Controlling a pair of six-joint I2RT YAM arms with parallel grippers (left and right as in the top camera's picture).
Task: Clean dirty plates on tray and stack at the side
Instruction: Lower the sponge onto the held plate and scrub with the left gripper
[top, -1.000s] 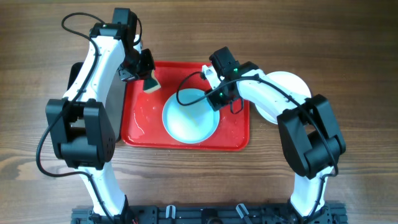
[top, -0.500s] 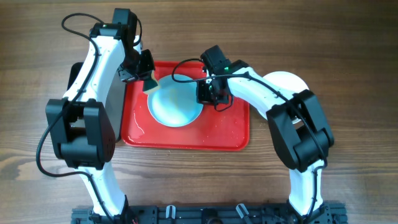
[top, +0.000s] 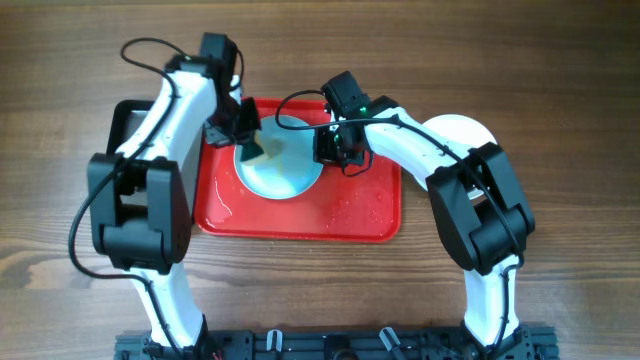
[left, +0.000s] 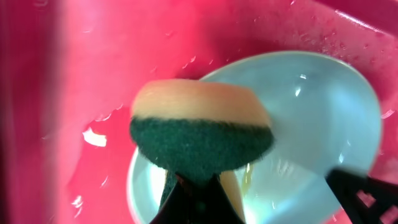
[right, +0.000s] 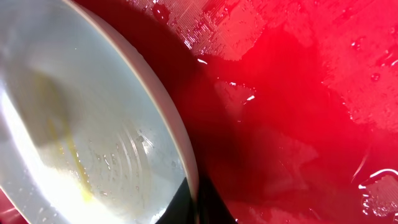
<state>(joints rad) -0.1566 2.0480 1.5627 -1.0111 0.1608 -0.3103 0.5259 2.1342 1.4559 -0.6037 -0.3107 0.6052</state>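
A plate (top: 283, 165) is gripped at its right rim by the right gripper (top: 333, 152), over the tray's (top: 300, 228) far half. A sponge (top: 251, 148) is clamped in the left gripper (top: 245, 135) at the plate's left edge.

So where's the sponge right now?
In the overhead view the sponge is left of centre, clamped in the left gripper over the left edge of the plate, at the far side of the tray.
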